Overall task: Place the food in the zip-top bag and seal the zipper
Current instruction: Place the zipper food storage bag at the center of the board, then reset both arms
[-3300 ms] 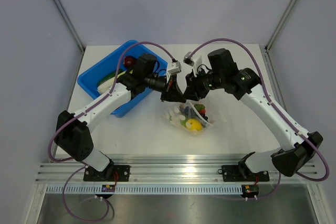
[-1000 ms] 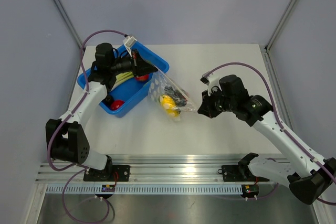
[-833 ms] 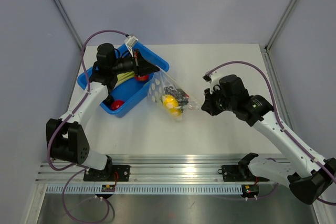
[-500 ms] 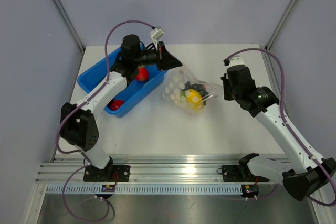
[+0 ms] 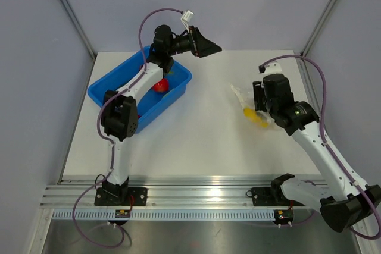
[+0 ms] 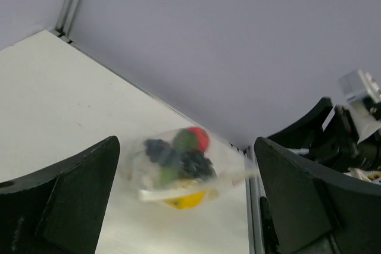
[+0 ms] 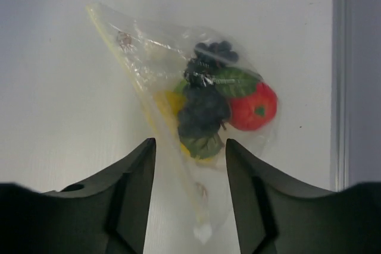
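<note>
The worktop (image 5: 202, 141) carries the blue tub (image 5: 107, 90) on its far left and the zip-top bag (image 5: 249, 106) is in the air over its right, the two well apart.

The left arm is raised over the far edge beyond the tub. Its left pincer (image 5: 207, 44) is spread wide and holds nothing. The wrist view shows the bag only as a small blurred shape far off.

The right pincer (image 7: 189, 144) is over the bag with its fingers opening, letting go of the plastic. It is by far the nearer one, so the next move looks to be its job.

The bag is in mid-air, its long axis running from far left to near right. Inside it, the food is bunched at the end nearer the right edge: a red tomato (image 7: 253, 108), dark purple pieces (image 7: 205, 108) and a yellow piece (image 7: 169, 102).

At least two red pieces lie in the tub.

The pale strip along the bag's left edge looks like the zipper (image 7: 119, 52). It runs lengthwise into the gap between the right fingers. Whether it is pressed closed cannot be told.
</note>
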Controlling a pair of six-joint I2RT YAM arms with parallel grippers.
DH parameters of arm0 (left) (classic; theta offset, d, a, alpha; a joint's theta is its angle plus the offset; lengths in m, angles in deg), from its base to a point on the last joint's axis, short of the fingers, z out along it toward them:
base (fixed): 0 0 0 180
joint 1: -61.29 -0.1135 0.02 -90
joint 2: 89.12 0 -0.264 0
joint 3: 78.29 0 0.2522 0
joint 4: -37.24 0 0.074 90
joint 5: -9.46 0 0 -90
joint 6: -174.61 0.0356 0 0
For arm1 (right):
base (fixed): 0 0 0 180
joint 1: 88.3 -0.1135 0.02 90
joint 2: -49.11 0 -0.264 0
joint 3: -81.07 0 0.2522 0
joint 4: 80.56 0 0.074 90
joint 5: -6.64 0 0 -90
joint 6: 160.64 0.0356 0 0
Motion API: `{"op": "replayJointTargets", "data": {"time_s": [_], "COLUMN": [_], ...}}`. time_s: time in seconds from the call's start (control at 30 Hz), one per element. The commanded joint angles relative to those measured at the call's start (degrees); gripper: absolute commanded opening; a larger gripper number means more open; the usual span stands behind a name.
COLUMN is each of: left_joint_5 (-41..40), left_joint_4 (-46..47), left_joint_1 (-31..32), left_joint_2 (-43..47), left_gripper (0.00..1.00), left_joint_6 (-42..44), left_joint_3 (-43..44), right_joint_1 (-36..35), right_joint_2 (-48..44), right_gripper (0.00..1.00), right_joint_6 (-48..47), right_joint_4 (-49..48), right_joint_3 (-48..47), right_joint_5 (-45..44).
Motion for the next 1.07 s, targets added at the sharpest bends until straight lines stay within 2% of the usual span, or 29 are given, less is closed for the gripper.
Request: {"op": "replayJointTargets", "data": {"time_s": [0.0, 0.03, 0.07, 0.1, 0.13, 0.17, 0.27, 0.5, 0.53, 0.73, 0.87, 1.03], "left_joint_5": [0.9, 0.6, -0.5, -1.6, -4.6, -6.5, -13.9, -29.0, -32.8, -45.8, -48.3, -48.3], "left_joint_4": [8.2, 6.9, -0.1, -5.3, -10.4, -19.7, -31.9, -46.3, -47.7, -46.9, -47.7, -43.3], "left_joint_1": [-2.2, -2.5, -2.5, -2.5, -2.2, -2.0, -1.1, -0.1, 0.4, 2.7, 2.8, 2.8], "left_joint_2": [6.0, 7.7, 11.3, 13.0, 15.0, 18.1, 22.9, 35.9, 39.4, 52.8, 59.6, 68.1], "left_gripper": [0.99, 0.99, 0.99, 0.99, 0.99, 0.99, 0.99, 0.99, 0.99, 0.99, 0.99, 0.99], "left_joint_6": [-4.9, -1.9, 1.0, 4.6, 12.0, 15.4, 23.6, 29.5, 31.1, 32.5, 32.4, 32.3], "left_joint_3": [-7.0, -8.5, -9.8, -9.6, -9.4, -9.3, -10.2, -19.9, -23.8, -40.0, -48.8, -58.2], "right_joint_1": [0.0, 0.0, 0.1, 0.0, 0.0, 0.1, 0.1, 0.1, 0.1, 0.1, 0.1, 0.1], "right_joint_2": [-2.9, -3.2, -3.3, -3.4, -3.3, -2.9, -0.5, 7.4, 8.0, 9.5, 9.1, 8.0], "right_gripper": [0.59, 0.62, 0.77, 0.81, 0.85, 0.99, 0.99, 1.00, 0.99, 1.00, 0.99, 1.00], "right_joint_6": [2.0, 2.8, 4.0, 5.1, 6.0, 8.0, 11.6, 18.3, 18.9, 17.1, 16.4, 15.0], "right_joint_4": [-2.2, -2.4, -2.2, -1.9, -0.9, -0.1, 3.7, 7.3, 6.8, 4.7, 3.4, 0.5], "right_joint_3": [5.5, 6.4, 7.1, 7.0, 6.8, 5.5, 1.4, -4.5, -4.5, -3.9, -2.4, 0.0], "right_joint_5": [9.8, 9.9, 9.4, 8.2, 5.3, 3.7, 0.4, -0.2, -1.0, 2.9, 3.9, 5.8]}}
